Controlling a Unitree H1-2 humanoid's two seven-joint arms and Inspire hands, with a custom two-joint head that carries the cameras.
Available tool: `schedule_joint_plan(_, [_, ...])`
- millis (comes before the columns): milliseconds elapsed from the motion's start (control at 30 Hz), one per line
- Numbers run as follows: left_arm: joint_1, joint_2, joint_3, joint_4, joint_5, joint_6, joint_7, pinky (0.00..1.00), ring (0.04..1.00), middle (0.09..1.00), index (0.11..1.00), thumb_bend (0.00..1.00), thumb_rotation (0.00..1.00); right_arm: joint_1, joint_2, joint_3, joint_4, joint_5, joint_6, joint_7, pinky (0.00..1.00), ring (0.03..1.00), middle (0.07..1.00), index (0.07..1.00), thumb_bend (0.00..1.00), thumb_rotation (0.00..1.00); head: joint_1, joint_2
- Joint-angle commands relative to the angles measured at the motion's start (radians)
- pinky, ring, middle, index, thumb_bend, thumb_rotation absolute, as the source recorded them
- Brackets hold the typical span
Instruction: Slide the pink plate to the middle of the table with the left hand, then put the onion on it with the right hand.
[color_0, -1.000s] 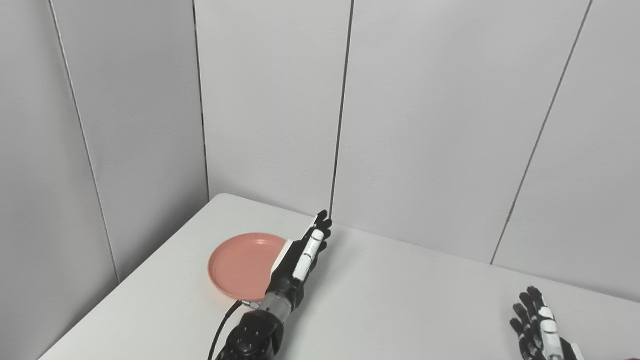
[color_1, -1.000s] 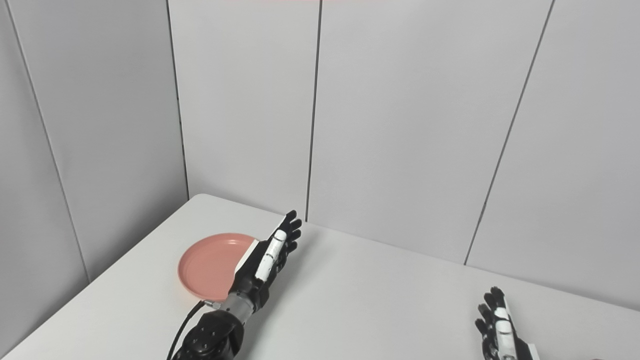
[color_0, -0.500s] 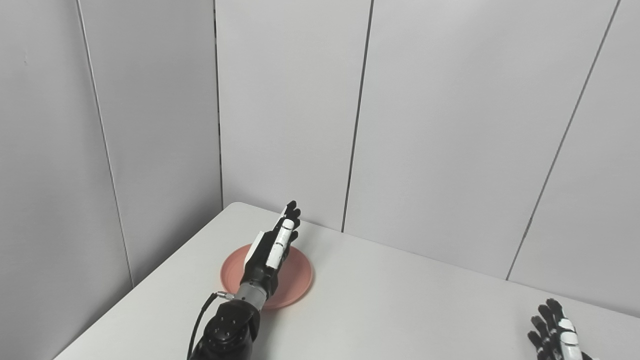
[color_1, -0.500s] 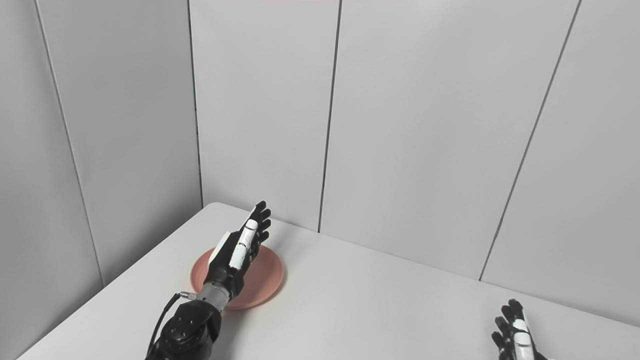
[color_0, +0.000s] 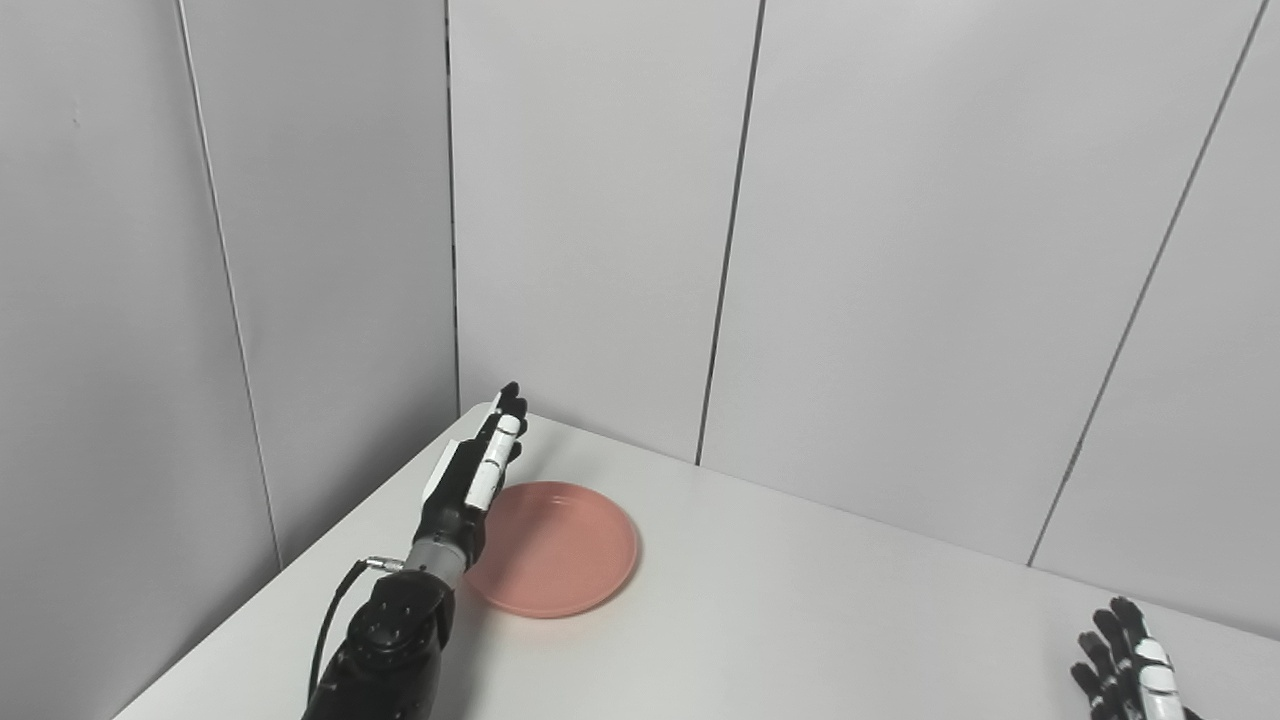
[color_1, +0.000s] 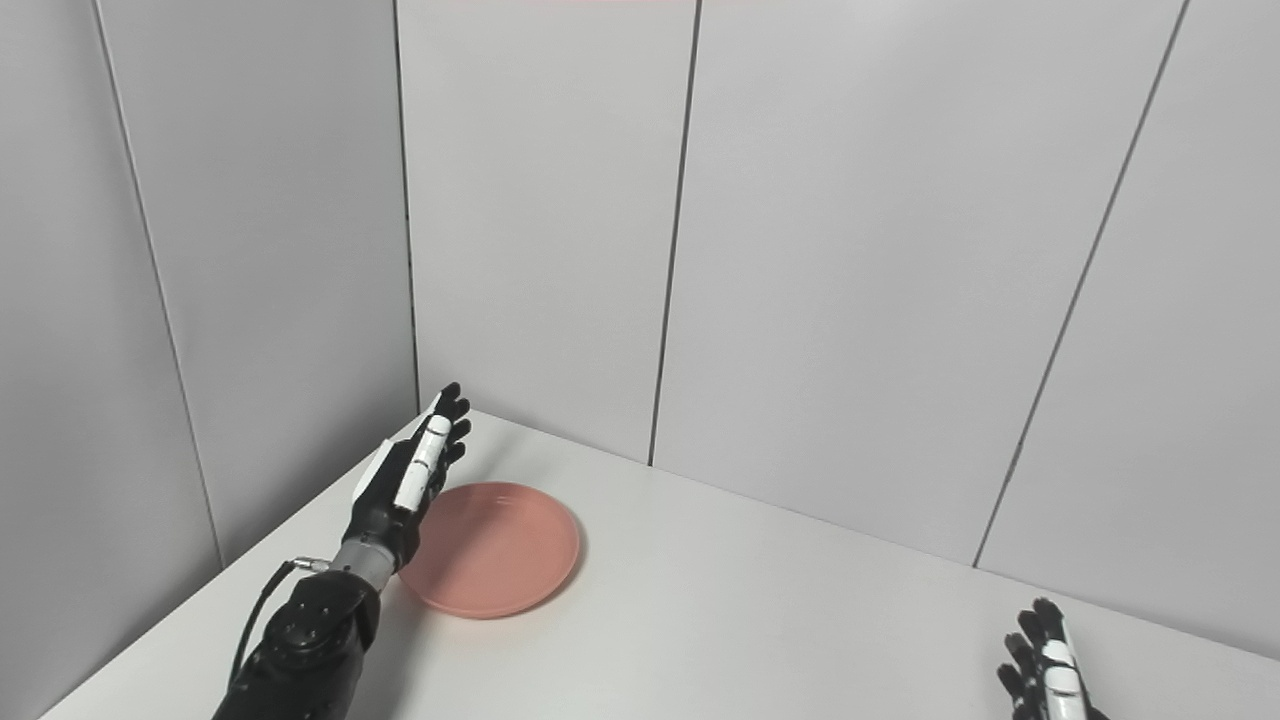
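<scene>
The pink plate (color_0: 560, 548) lies flat on the white table (color_0: 800, 610) near its far left corner. My left hand (color_0: 472, 478) is open with fingers straight, held edge-on just left of the plate's left rim; I cannot tell if it touches. In the right eye view the hand (color_1: 405, 485) stands the same way beside the plate (color_1: 495, 550). My right hand (color_0: 1135, 670) is open at the bottom right, low over the table, partly cut off by the picture's edge. No onion is in view.
Grey wall panels (color_0: 900, 250) close off the table on the far side and the left. The table's left edge (color_0: 300, 560) runs close beside my left arm.
My left hand has swung from the plate's right side, across it, to its left side. The camera has shifted, so the whole scene sits further right and my right hand lower.
</scene>
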Motion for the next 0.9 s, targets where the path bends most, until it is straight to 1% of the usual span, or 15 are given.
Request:
schedule_joint_plan(0, [-0.048, 0.041, 0.015, -0.018, -0.018, -0.044, -0.01, 0.99, 0.988, 0.989, 0.978, 0.59, 1.0, -0.025, 0.0, 0.0, -0.044, 0.002, 0.003, 0.002, 1.0, 1.0, 1.0, 1.0, 0.17, 1.0, -0.003, 0.001])
schedule_joint_plan(100, [-0.044, 0.058, 0.02, -0.012, -0.012, -0.035, -0.005, 1.0, 0.988, 0.987, 0.973, 0.58, 1.0, -0.024, -0.004, 0.003, -0.053, 0.0, 0.005, 0.005, 1.0, 1.0, 1.0, 1.0, 0.17, 1.0, -0.002, 0.004])
schedule_joint_plan(133, [-0.043, 0.061, 0.022, -0.012, -0.012, -0.03, -0.002, 1.0, 0.986, 0.986, 0.968, 0.58, 1.0, -0.023, -0.004, 0.003, -0.055, 0.001, 0.009, 0.004, 1.0, 1.0, 1.0, 1.0, 0.19, 1.0, -0.002, 0.004])
schedule_joint_plan(300, [-0.045, 0.083, 0.039, 0.04, -0.027, -0.047, -0.009, 0.99, 0.975, 0.97, 0.952, 0.6, 1.0, -0.023, -0.004, 0.006, -0.063, -0.002, 0.012, 0.003, 1.0, 1.0, 1.0, 1.0, 0.18, 1.0, -0.002, 0.006])
schedule_joint_plan(400, [-0.05, 0.099, 0.051, 0.085, -0.047, -0.07, -0.026, 0.99, 0.964, 0.957, 0.937, 0.61, 1.0, -0.021, -0.001, 0.006, -0.077, -0.003, 0.03, -0.004, 1.0, 1.0, 1.0, 1.0, 0.18, 1.0, -0.003, 0.005])
schedule_joint_plan(567, [-0.055, 0.113, 0.065, 0.134, -0.069, -0.103, -0.04, 0.95, 0.954, 0.95, 0.932, 0.58, 1.0, -0.022, 0.002, 0.005, -0.085, 0.007, 0.036, 0.0, 1.0, 1.0, 1.0, 1.0, 0.15, 1.0, -0.003, 0.006])
schedule_joint_plan(733, [-0.06, 0.132, 0.061, 0.188, -0.071, -0.13, -0.062, 0.96, 0.958, 0.954, 0.932, 0.58, 1.0, -0.02, 0.005, 0.005, -0.098, 0.003, 0.045, -0.006, 1.0, 1.0, 1.0, 1.0, 0.14, 1.0, -0.006, 0.007])
schedule_joint_plan(833, [-0.063, 0.139, 0.057, 0.217, -0.069, -0.137, -0.071, 0.97, 0.962, 0.957, 0.945, 0.59, 1.0, -0.02, 0.008, 0.004, -0.105, 0.004, 0.051, -0.01, 1.0, 1.0, 1.0, 1.0, 0.13, 1.0, -0.006, 0.008])
schedule_joint_plan(867, [-0.065, 0.141, 0.056, 0.234, -0.066, -0.148, -0.074, 0.97, 0.963, 0.958, 0.947, 0.6, 1.0, -0.019, 0.007, 0.005, -0.106, 0.002, 0.048, -0.01, 1.0, 1.0, 1.0, 1.0, 0.13, 1.0, -0.007, 0.009])
